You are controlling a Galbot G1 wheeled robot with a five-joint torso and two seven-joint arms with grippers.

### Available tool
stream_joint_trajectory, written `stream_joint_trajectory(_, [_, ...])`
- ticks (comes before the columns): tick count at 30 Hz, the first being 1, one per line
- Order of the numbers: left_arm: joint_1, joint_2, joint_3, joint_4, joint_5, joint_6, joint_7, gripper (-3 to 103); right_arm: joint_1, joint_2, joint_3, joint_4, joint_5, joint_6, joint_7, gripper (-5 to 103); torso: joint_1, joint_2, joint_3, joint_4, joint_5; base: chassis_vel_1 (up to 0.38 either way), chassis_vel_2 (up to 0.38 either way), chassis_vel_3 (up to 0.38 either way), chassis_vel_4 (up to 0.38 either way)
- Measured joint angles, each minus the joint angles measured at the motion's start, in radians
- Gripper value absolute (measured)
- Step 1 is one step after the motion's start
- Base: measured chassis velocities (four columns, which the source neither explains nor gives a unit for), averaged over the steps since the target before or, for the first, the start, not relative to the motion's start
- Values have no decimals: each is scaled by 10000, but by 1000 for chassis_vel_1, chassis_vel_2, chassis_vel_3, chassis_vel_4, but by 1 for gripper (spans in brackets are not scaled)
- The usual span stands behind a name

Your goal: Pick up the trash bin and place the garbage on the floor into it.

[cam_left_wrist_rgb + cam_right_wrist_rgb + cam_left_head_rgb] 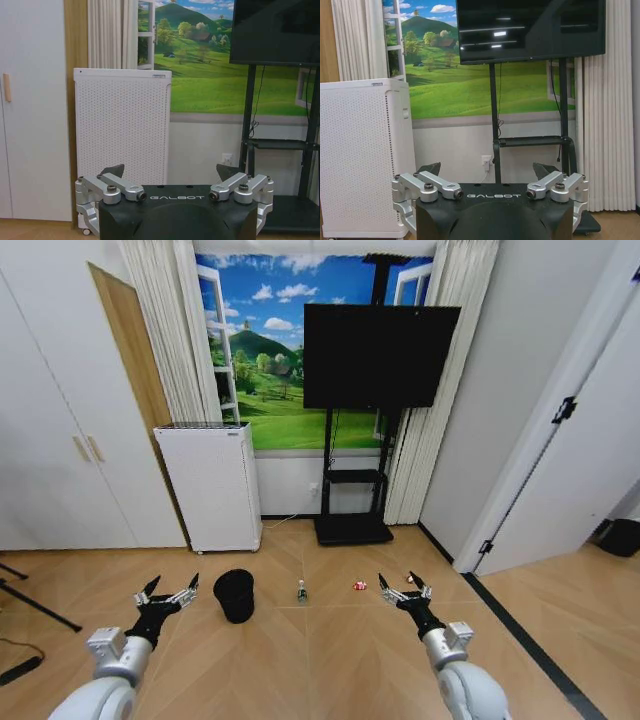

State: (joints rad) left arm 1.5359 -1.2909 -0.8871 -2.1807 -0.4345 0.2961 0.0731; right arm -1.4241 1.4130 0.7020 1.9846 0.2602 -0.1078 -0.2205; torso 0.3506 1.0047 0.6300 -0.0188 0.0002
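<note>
— Two grippers raised over the wood floor point(330, 660): left gripper point(168, 592) with fingers spread apart, right gripper point(405, 588) likewise spread, neither touching anything.

— And lying between them: black trash bin point(234, 595) upright nearest the left gripper, small bottle point(301, 591) just beside, red scrap point(360, 585) near the right gripper.

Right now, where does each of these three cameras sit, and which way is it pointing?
Head: up on the robot's head, looking forward and down at the floor, black bin, both claws, left claw and right claw, open.
Left wrist: behind the left claw, facing the white appliance.
Right wrist: behind the right claw, facing the TV.
Both wrist views share the appliance and TV.
</note>
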Motion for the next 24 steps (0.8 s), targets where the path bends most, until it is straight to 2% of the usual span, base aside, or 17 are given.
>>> stream_joint_trajectory(5, [-13, 0, 35, 31, 10, -3, 16, 100, -41, 7, -3, -57, -61, 36, -32, 100, 0, 0, 0, -4, 4, -230, 223, 221, -219])
stream_joint_trajectory(6, [-14, -6, 37, 33, 12, -4, 20, 100, -46, 4, -3, -59, -72, 42, -35, 100, 2, -1, 0, -6, -9, -242, 218, 219, -212])
stream_joint_trajectory(9, [-6, -23, 35, 30, 13, -8, 23, 100, -43, 2, -6, -67, -84, 51, -43, 100, 2, 0, 0, 1, 6, -212, 230, 224, -221])
stream_joint_trajectory(11, [-3, -27, 35, 28, 13, -11, 23, 100, -42, 1, -5, -71, -87, 52, -43, 100, 2, 0, 0, 0, 4, -228, 254, 235, -209])
stream_joint_trajectory(12, [9, -46, 33, 25, 16, -12, 24, 100, -35, -3, -4, -71, -95, 58, -44, 100, 2, 0, 0, 0, -10, -229, 234, 241, -209])
stream_joint_trajectory(17, [23, -114, 29, 1, 34, -25, 36, 100, -44, -12, -13, -77, -126, 83, -45, 100, 3, -1, 1, 1, 1, -222, 211, 210, -219])
stream_joint_trajectory(24, [18, -127, 53, 13, 89, -29, 49, 100, -83, -10, -2, -83, -141, 103, -48, 100, 1, 0, 0, -5, -4, -225, 227, 223, -225])
